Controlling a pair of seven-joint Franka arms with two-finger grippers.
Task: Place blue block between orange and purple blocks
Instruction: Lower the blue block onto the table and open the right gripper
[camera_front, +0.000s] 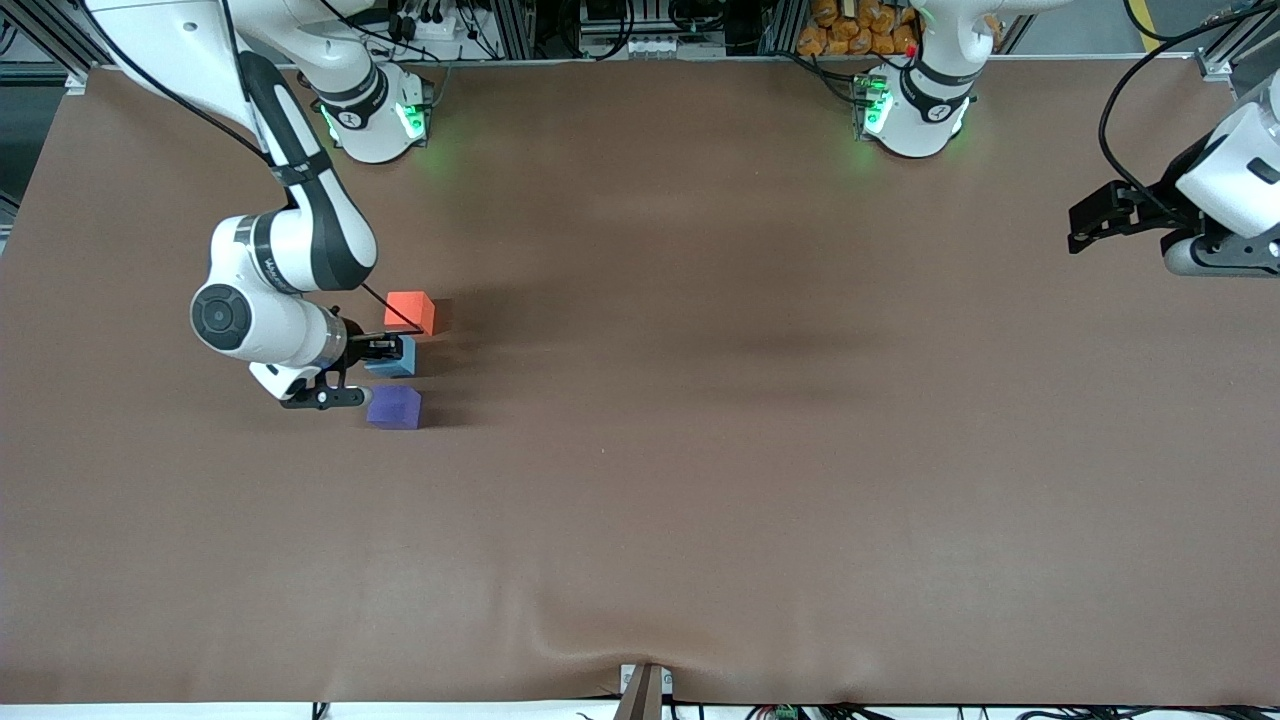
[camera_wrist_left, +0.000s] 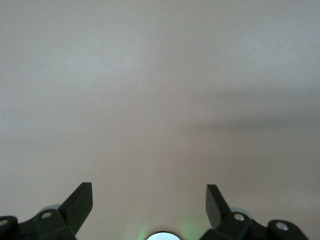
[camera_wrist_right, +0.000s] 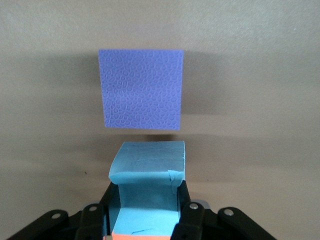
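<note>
My right hand (camera_front: 385, 350) clamps the blue block (camera_front: 397, 358), which sits low between the orange block (camera_front: 410, 311) and the purple block (camera_front: 394, 407) on the worktop (camera_front: 760, 450). My left hand (camera_wrist_left: 150, 200) waits spread wide over the worktop's left-arm end.

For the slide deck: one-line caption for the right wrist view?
Right gripper shut on blue block, with the purple block just ahead on the brown table.

Left gripper (camera_wrist_left: 149, 200) over bare brown table (camera_wrist_left: 160, 90) — fingers (camera_wrist_left: 80, 202) spread apart.
</note>
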